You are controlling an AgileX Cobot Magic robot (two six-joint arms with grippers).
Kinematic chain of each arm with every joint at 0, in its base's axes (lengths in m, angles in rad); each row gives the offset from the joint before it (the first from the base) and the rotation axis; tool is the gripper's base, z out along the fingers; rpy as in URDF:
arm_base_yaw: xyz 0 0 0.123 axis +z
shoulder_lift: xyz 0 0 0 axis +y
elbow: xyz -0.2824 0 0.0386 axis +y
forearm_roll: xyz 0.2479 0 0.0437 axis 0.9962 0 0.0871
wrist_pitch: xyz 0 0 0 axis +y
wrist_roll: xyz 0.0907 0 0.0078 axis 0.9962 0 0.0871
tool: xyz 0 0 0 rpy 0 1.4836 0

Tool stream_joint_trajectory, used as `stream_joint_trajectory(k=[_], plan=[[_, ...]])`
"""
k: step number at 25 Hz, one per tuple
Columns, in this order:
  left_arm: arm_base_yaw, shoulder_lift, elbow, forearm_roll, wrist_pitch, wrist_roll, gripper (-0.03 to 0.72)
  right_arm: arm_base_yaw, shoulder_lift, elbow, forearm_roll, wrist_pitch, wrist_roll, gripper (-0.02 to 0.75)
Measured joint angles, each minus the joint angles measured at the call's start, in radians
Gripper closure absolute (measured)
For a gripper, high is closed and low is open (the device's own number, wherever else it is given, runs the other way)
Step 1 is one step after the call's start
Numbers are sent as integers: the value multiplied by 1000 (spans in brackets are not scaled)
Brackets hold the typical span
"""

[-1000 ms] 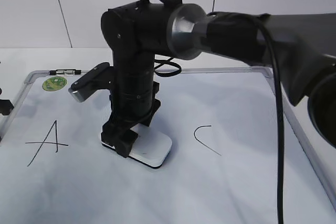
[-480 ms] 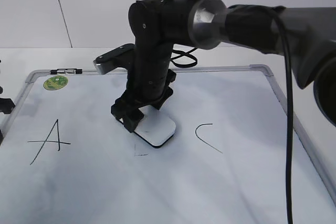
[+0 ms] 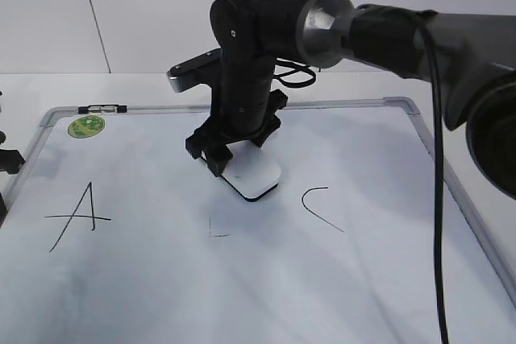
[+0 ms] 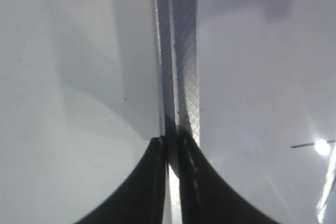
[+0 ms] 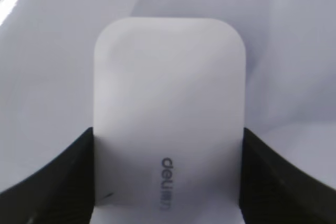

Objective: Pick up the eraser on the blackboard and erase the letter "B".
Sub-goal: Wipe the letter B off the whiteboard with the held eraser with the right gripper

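Holding the eraser (image 3: 253, 179) across its width, the right gripper (image 3: 234, 168) has its jaws clamped on the two long sides of the white block; the right wrist view shows a dark finger pressed against each side, with the grey brand lettering nearest the wrist. In the exterior view the eraser sits flat on the blackboard (image 3: 145, 288), felt side down, near the board's centre.

What remains of the letter "B" (image 3: 218, 230) is a short vertical stroke and a short base stroke, a small L-shaped trace. This trace lies at about 7 o'clock from the eraser, near it but not under it, on the side toward the camera. The eraser's long axis runs roughly from 10 o'clock to 4 o'clock in the exterior view, so a sweep toward 7 o'clock would present its broad side to the trace. The letter "A" (image 3: 78, 215) lies well apart at 9 o'clock, and the letter "C" (image 3: 318, 207) is near at 3 to 4 o'clock; a sideways sweep risks the "C".

The right arm is the nearer and the working arm. The left gripper (image 4: 172, 145) has its jaws nearly together on the blackboard's grey frame at the far left edge.

Judgement: erasure is partly complete; one pass remains.
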Motion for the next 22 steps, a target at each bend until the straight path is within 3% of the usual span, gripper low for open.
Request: stream_joint_trajectory(k=[13, 22], plan=[[0, 0, 0, -2, 11, 0, 654, 4, 5, -8, 30, 35, 2, 220], [0, 0, 0, 2, 27, 0, 654, 99, 5, -11, 21, 44, -8, 220]])
